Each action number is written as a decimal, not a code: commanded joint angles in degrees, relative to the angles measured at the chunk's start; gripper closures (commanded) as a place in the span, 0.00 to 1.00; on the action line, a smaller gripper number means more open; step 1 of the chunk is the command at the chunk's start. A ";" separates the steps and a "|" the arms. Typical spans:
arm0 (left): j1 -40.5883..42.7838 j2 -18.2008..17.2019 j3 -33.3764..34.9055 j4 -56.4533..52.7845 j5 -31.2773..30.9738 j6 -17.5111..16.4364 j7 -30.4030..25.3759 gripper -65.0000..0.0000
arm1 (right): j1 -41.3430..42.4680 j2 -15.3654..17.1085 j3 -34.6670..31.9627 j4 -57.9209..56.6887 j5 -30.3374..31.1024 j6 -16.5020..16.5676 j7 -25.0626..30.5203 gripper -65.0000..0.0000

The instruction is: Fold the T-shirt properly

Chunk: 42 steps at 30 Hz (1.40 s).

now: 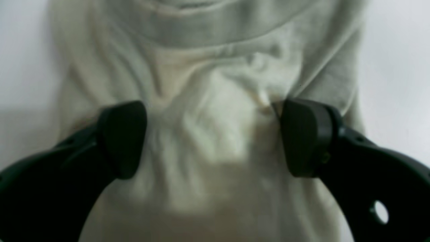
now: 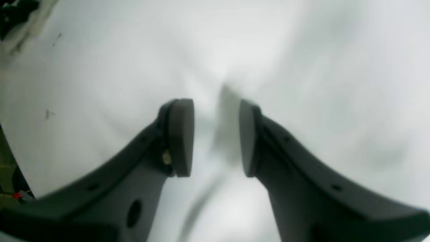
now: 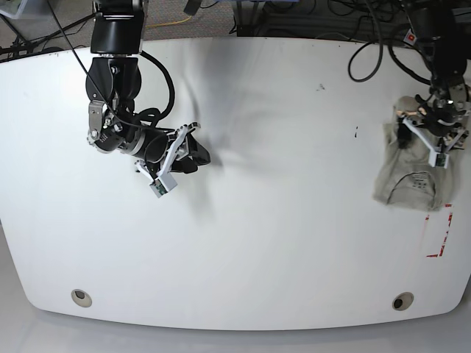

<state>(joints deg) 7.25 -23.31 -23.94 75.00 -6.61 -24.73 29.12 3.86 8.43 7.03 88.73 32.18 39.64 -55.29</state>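
- The white counter [image 3: 243, 243] is taking up nearly the whole base view, mostly bare.
- The T-shirt [image 3: 412, 176] is lying bunched at the right edge of that frame, its long axis running top to bottom.
- The left claw [image 1: 213, 137] is hanging directly over the shirt, jaws spread wide astride the cloth, gripping nothing, so it looks best placed to grasp.
- The right claw [image 2: 215, 137] is sitting at upper left, well apart, partly open and empty.

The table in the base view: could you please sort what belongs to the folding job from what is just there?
Belongs to the job:
- T-shirt, bunched at the table's edge
- left gripper, jaws open over the shirt
- right gripper, over bare table

Just there:
- table
- red tape marks
- cables behind the table
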 commanded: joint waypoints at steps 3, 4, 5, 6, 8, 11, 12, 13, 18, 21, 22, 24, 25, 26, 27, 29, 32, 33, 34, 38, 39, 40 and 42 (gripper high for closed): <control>1.15 -5.39 -4.67 -10.08 3.49 -2.92 -3.41 0.09 | 1.20 0.41 -0.04 1.16 1.35 0.36 1.35 0.68; 1.77 -6.10 -5.37 -11.05 3.49 -3.62 -4.03 0.09 | 1.20 0.32 -0.04 1.16 1.35 0.36 1.35 0.68; 2.47 -6.71 -6.17 -11.84 3.40 -4.41 -4.55 0.09 | 1.20 0.32 -0.04 1.16 1.35 0.36 1.35 0.68; 3.26 -7.33 -7.31 -12.10 3.40 -5.20 -4.73 0.09 | 1.20 0.32 -0.04 1.16 1.35 0.36 1.35 0.68; 4.93 -7.50 -9.68 -11.40 3.40 -6.87 -4.47 0.09 | 1.20 0.41 -0.04 1.16 1.27 0.36 1.35 0.68; 7.57 -7.50 -12.67 -8.41 3.40 -8.90 -4.47 0.09 | 1.20 0.50 -0.04 1.69 1.09 0.36 1.35 0.68; 8.45 -7.50 -13.29 -7.00 3.40 -9.25 -4.47 0.09 | 1.20 0.50 -0.04 2.13 1.00 0.36 1.35 0.68; 9.15 -7.50 -14.08 -5.24 3.40 -9.60 -4.47 0.09 | 1.20 0.50 -0.04 2.74 1.00 0.36 1.44 0.68; 11.61 -5.92 -15.22 6.45 3.32 -9.86 -2.88 0.09 | 0.85 0.67 0.23 6.00 1.00 0.36 1.44 0.69; 11.79 -2.67 -15.57 15.86 3.40 -9.86 0.81 0.09 | 1.02 2.52 0.23 6.79 0.91 0.36 1.70 0.69; 11.79 -1.88 -15.40 18.14 3.40 -9.77 1.43 0.09 | 1.11 2.96 0.14 6.79 0.91 0.36 1.70 0.69; 11.61 0.32 -15.13 22.98 3.58 -9.51 1.86 0.09 | 1.11 3.93 0.40 6.79 0.83 0.36 2.23 0.69; 11.61 1.46 -14.87 24.21 3.58 -9.51 1.60 0.09 | 1.20 4.37 0.40 6.79 0.83 0.36 2.85 0.69; 11.00 3.57 -13.55 25.88 3.67 -9.42 1.60 0.09 | 1.20 5.33 0.40 6.79 0.83 0.36 4.34 0.69; 10.12 4.80 -12.58 26.76 3.67 -9.25 1.60 0.09 | 1.11 5.95 0.40 6.79 0.47 0.36 5.40 0.69; 8.36 7.35 -10.74 28.95 3.67 -7.14 1.51 0.09 | 0.67 6.74 0.49 6.79 -1.63 0.36 8.91 0.69; 7.74 10.43 -6.61 29.31 3.67 -0.90 1.16 0.09 | -1.53 7.18 1.90 5.03 -6.65 0.36 16.39 0.69; 7.22 11.13 -5.73 28.95 3.75 0.78 0.63 0.09 | -2.14 6.91 2.86 4.50 -7.88 0.36 18.50 0.69; 6.51 12.54 -4.06 27.90 3.75 3.85 -0.68 0.09 | -3.29 6.65 4.27 3.71 -10.07 0.36 22.19 0.69; 6.95 16.41 0.69 23.50 4.02 11.50 -9.39 0.09 | -7.42 4.28 7.26 1.25 -20.54 0.36 37.22 0.69; 7.83 16.67 1.39 22.45 4.63 12.56 -11.59 0.09 | -8.21 3.57 8.05 0.72 -22.91 0.36 40.12 0.69; 8.89 16.76 2.63 21.31 5.78 13.70 -14.93 0.09 | -9.18 2.52 9.10 -0.07 -26.07 0.36 43.90 0.69; 11.17 18.17 5.88 18.84 8.15 16.42 -22.31 0.09 | -10.93 0.32 12.09 -1.65 -31.44 0.36 50.94 0.69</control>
<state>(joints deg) 17.54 -5.30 -19.09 94.65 0.19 -10.85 11.66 -7.09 9.52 17.06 87.29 2.37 39.70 -9.23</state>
